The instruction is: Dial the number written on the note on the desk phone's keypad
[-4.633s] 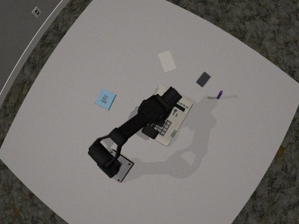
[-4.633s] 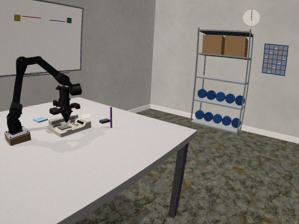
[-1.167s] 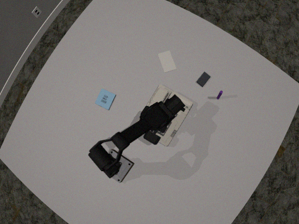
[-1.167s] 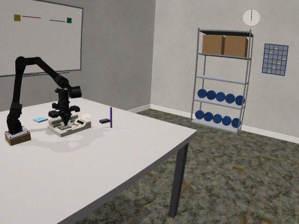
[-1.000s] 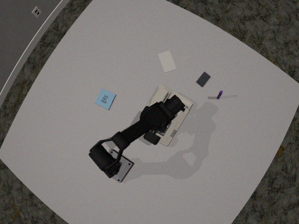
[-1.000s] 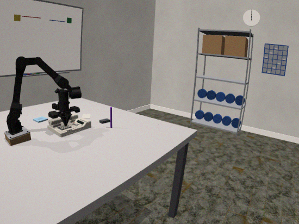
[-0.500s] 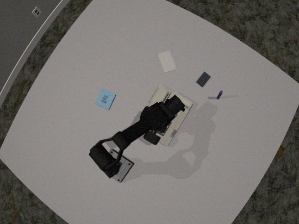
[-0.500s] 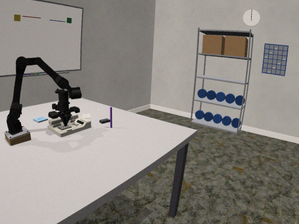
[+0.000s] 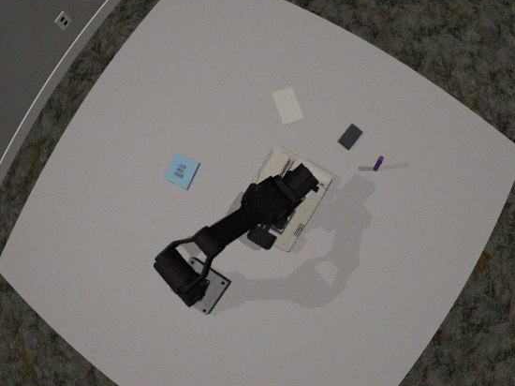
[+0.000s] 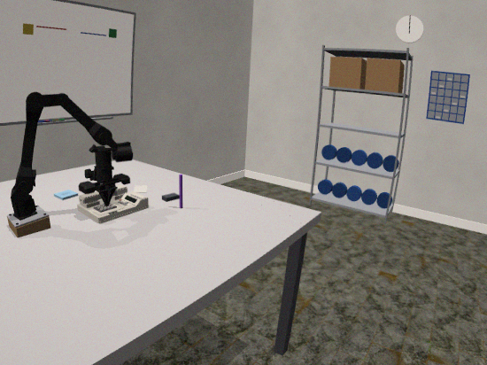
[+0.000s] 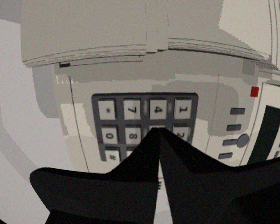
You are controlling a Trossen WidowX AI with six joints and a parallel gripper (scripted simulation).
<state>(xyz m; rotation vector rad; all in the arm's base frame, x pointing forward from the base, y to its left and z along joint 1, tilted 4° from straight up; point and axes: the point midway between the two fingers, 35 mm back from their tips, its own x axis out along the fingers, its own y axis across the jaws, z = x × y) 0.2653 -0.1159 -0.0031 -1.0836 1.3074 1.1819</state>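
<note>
The beige desk phone lies on the white table, largely under my arm, and it also shows in the side view [image 10: 112, 205]. Its handset [image 11: 144, 18] rests in the cradle at the top of the wrist view. The dark keypad [image 11: 144, 125] with white keys sits below it. My gripper [image 11: 157, 133] is shut, empty, and points straight down with its joined tips over the middle of the keypad, hiding some keys. Whether the tips touch a key I cannot tell. The blue note [image 9: 182, 170] with small dark digits lies to the left of the phone.
A white card [image 9: 287, 105], a dark grey block [image 9: 350, 136] and an upright purple stick [image 10: 181, 190] stand beyond the phone. My arm's base [image 9: 197, 278] is bolted near the front left. A shelf with boxes and blue balls [image 10: 360, 130] stands by the far wall.
</note>
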